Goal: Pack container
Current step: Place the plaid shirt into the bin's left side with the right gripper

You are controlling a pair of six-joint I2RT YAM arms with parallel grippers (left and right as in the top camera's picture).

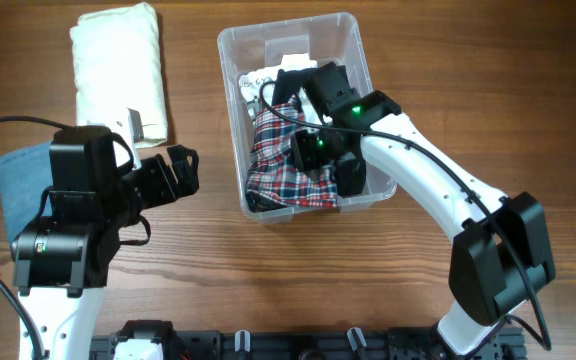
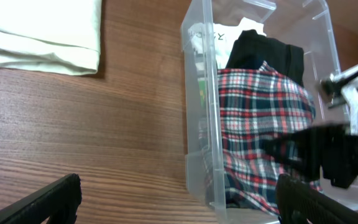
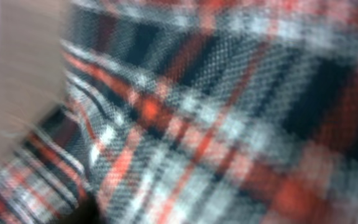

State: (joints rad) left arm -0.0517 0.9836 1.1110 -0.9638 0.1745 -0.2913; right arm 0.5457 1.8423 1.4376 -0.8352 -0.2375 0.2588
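The clear plastic container (image 1: 230, 110) stands at the table's middle back and also shows in the left wrist view (image 2: 194, 124). In it lie a red, white and dark plaid cloth (image 1: 288, 165), a black garment (image 1: 288, 85) and a white item (image 1: 253, 85). My right gripper (image 1: 323, 150) is down inside the container, right on the plaid cloth. In the right wrist view the plaid cloth (image 3: 216, 112) fills the frame, blurred, and hides the fingers. My left gripper (image 1: 183, 170) is open and empty, high over the table just left of the container (image 2: 179, 205).
A folded white cloth (image 1: 118, 70) lies at the back left, also in the left wrist view (image 2: 42, 31). A blue cloth (image 1: 18, 185) lies at the left edge, partly under my left arm. Bare wood lies between the white cloth and the container.
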